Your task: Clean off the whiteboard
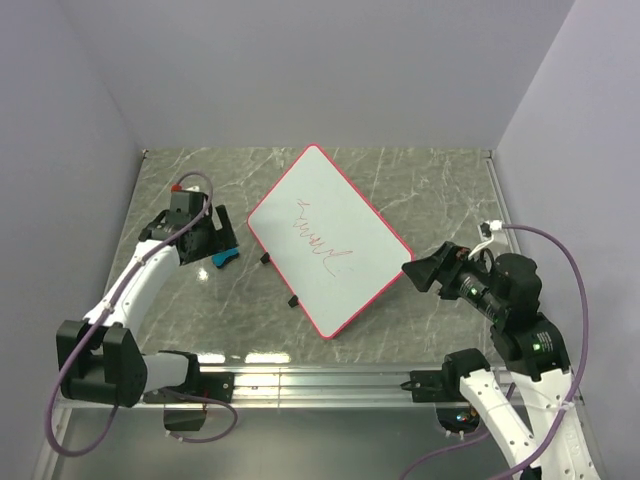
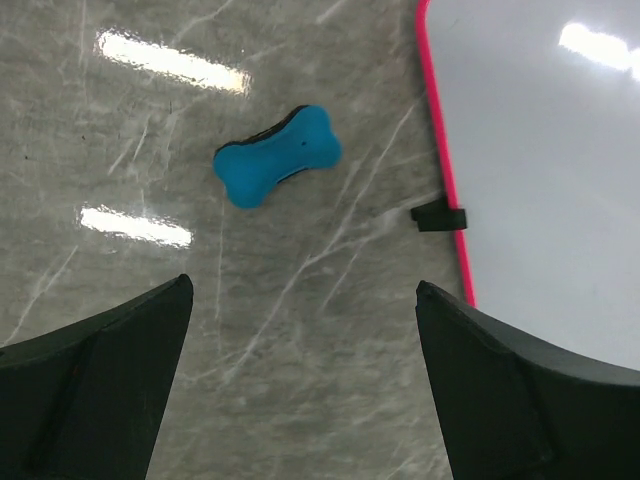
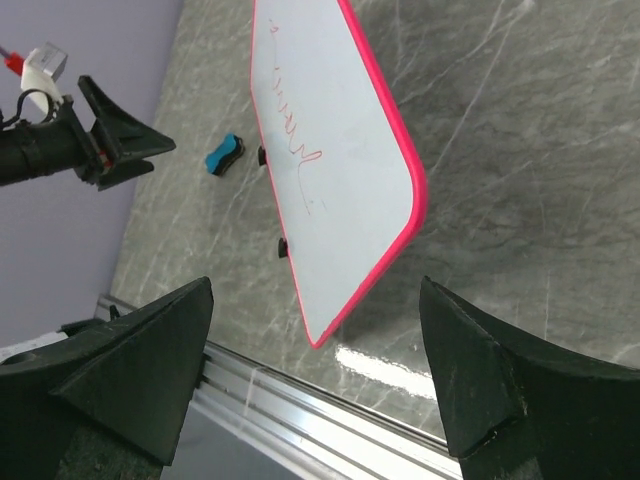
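I see the white pink-framed whiteboard [image 1: 352, 212] standing tilted mid-tabletop [image 1: 430, 190], red scribble [image 1: 316, 240] on it. My left end effector [image 2: 302, 290] hangs spread above the small blue bone-shaped eraser [image 2: 277, 156], ready to grab. My right end effector [image 3: 315, 290] is spread at the board's corner, probably for bracing

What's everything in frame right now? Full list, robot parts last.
whiteboard: 1, white with pink-red frame, tilted on the table centre, turned diagonally
marker scribble: 1, red, on the whiteboard's face
feet: 2, black, on the whiteboard's long edge that faces the left arm
eraser: 1, blue, on the table left of the whiteboard, not touching it
table: 1, grey marble pattern
rail: 1, silver, along the table's near edge
cables: 2, purple, one looped along each arm
left end effector: 1, black, open, above the table near the eraser
right end effector: 1, black, open, at the whiteboard's right corner
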Robot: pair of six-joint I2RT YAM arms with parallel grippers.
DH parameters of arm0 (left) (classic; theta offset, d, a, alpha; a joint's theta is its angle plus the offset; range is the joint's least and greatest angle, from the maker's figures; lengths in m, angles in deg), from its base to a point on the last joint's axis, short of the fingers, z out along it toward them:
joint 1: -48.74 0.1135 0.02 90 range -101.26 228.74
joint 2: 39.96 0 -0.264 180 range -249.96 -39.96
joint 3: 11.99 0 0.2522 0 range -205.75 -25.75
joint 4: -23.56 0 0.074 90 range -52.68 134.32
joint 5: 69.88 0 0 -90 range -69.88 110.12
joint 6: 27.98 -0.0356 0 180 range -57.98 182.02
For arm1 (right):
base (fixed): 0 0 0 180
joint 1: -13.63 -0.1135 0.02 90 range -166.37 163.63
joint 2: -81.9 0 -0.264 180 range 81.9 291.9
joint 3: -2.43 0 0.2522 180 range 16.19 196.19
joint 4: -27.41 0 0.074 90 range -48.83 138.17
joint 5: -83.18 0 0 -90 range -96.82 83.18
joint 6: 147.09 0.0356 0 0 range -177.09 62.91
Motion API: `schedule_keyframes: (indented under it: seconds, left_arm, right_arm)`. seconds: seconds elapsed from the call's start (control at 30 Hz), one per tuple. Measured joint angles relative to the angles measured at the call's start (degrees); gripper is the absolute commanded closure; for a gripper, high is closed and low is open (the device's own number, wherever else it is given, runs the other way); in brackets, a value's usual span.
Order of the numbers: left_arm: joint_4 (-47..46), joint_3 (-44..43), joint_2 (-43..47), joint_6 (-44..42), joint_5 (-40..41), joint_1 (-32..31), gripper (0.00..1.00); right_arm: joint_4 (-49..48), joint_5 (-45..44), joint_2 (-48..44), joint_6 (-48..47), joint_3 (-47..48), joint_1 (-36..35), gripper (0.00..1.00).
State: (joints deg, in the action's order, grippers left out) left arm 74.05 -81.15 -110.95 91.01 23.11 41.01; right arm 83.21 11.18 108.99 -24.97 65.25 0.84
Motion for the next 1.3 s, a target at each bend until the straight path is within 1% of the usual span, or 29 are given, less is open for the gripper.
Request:
schedule_keyframes:
  seconds: [0.2, 0.43, 0.6, 0.8, 0.93, 1.0, 1.03, 1.17, 1.3]
  left_arm:
    - [-3.9, 0.4, -4.6, -5.7, 0.3, -0.3, 0.01]
    - [-9.1, 0.3, -16.3, -12.0, 0.4, -0.6, 0.01]
    - [-10.4, -0.3, -21.7, -14.0, 1.6, -1.2, 0.01]
    - [-11.9, -4.3, -28.5, -14.6, 4.6, -2.3, 0.01]
    - [-13.3, -5.5, -29.8, -14.8, 5.8, -2.8, 0.01]
    - [-13.4, -5.9, -30.2, -14.8, 6.0, -2.8, 0.03]
    - [-13.4, -6.2, -30.4, -14.8, 6.0, -2.8, 0.07]
    - [-13.4, -6.6, -30.7, -14.3, 5.9, -2.8, 0.12]
    - [-13.8, -4.5, -29.2, -13.2, 4.5, -2.8, 0.16]
  right_arm:
    - [-0.7, 1.8, 1.8, -0.6, -0.8, -0.2, 0.11]
    - [-0.1, 1.1, 3.9, -2.6, -1.9, -0.2, 0.11]
    - [0.2, 0.4, 4.0, -3.7, -2.1, -0.4, 0.11]
    - [0.7, -0.1, 4.3, -3.9, -3.8, -0.6, 0.11]
    - [0.7, -0.5, 5.0, -4.1, -3.8, -0.6, 0.11]
    - [0.8, -0.7, 5.2, -4.1, -3.8, -0.6, 0.11]
    - [0.8, -0.8, 5.2, -4.1, -3.8, -0.6, 0.11]
    - [0.9, -1.5, 5.1, -4.1, -3.8, -0.6, 0.11]
    - [0.9, -2.1, 5.0, -4.1, -3.8, -0.6, 0.11]
